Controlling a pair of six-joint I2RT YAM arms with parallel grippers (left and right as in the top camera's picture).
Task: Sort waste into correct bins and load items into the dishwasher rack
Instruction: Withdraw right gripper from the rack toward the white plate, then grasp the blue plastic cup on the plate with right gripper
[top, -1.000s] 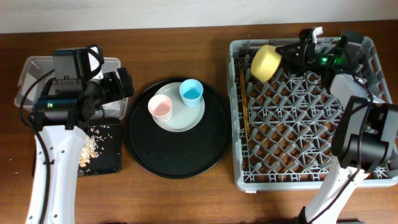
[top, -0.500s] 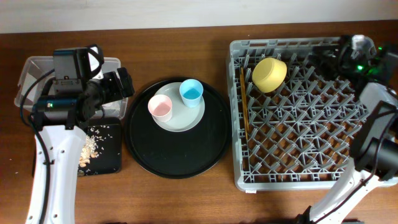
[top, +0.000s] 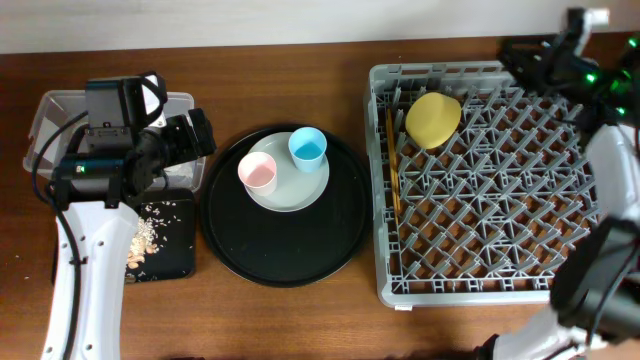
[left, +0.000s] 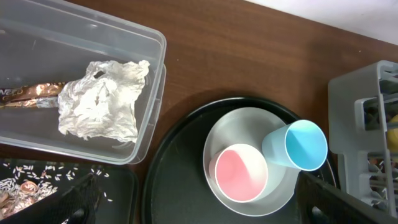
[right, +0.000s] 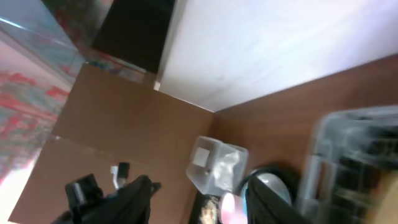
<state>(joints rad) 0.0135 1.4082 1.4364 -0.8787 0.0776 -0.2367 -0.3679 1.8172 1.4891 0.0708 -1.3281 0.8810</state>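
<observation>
Right claw (right: 199, 190) hangs spread and empty over the rack (top: 450, 70). The yellow bowl (top: 433, 118) leans on pegs beside it, likely for draining. Left claw (left: 199, 186) gapes above the clear box.

Crumpled napkin (left: 99, 102) and gold wrapper (left: 28, 94) in clear box (left: 151, 93); pink cup (left: 238, 174) and blue cup (left: 300, 146) on plate (left: 239, 127)

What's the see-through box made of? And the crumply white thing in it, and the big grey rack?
The clear box looks like glossy plastic: its walls are see-through. The white napkin seems thin paper, creased and matte. The grey rack is probably moulded plastic, dull with stiff pegs.
</observation>
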